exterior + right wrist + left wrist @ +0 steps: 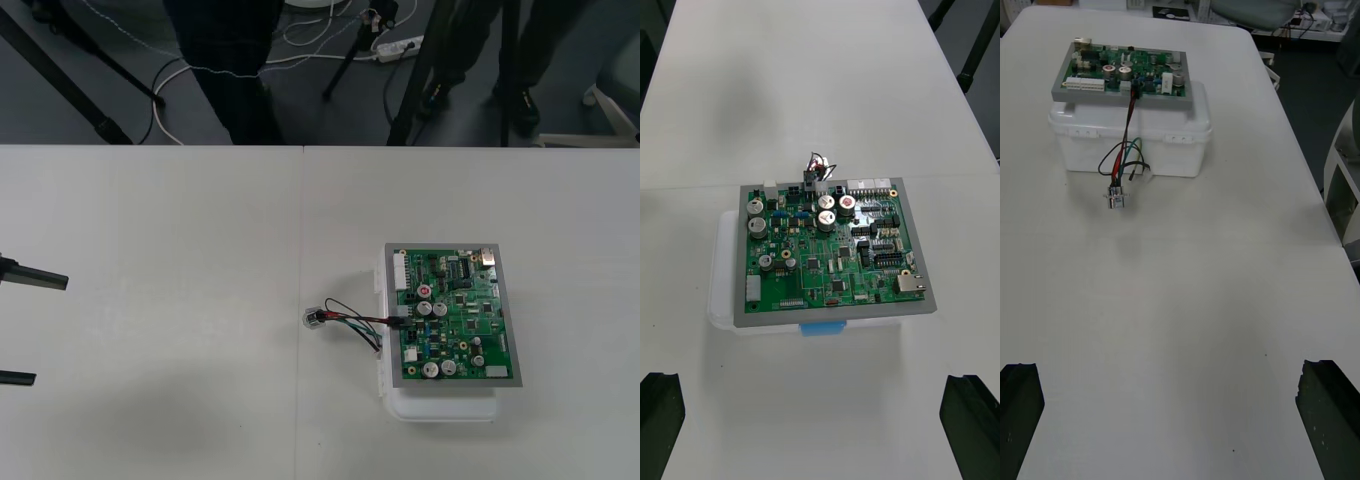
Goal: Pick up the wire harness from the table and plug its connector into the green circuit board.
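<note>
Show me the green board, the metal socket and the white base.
green board (455, 315), front view, its middle
metal socket (1116, 201), left wrist view, its body
white base (1176, 154), left wrist view, front wall

Plain white table (150, 220), dark grey floor (300, 110) beyond, white cables (310, 35), black tripod legs (95, 118)

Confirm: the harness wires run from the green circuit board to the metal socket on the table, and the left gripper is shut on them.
Not quite. The left gripper is open and clear of the wires, at the table's left edge, as the front view shows. The rest holds.
</note>
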`<action>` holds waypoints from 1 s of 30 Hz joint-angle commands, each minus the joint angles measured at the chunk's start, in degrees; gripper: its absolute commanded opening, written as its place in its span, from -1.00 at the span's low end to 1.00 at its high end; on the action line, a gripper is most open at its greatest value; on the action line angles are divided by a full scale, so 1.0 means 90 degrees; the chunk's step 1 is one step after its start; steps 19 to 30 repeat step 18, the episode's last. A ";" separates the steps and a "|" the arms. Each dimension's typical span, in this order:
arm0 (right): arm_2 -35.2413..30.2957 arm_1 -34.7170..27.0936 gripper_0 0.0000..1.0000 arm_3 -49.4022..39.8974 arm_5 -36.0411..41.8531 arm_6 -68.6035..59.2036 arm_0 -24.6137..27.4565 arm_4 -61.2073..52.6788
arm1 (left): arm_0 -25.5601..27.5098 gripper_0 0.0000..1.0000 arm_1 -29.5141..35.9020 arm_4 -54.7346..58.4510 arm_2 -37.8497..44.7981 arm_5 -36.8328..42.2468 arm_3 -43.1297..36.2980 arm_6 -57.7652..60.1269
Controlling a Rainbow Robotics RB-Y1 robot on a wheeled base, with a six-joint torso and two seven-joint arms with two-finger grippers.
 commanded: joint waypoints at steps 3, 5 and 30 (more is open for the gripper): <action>0.0089 -0.0027 1.00 0.0013 -0.0051 -0.0211 -0.0101 -0.0103 | 0.0143 0.98 0.0158 0.0106 0.0161 -0.0290 -0.0091 0.0363; 0.0089 -0.0027 1.00 0.0013 -0.0051 -0.0211 -0.0101 -0.0103 | 0.0143 0.98 0.0158 0.0106 0.0161 -0.0290 -0.0091 0.0363; 0.0089 -0.0027 1.00 0.0013 -0.0051 -0.0211 -0.0101 -0.0103 | 0.0143 0.98 0.0158 0.0106 0.0161 -0.0290 -0.0091 0.0363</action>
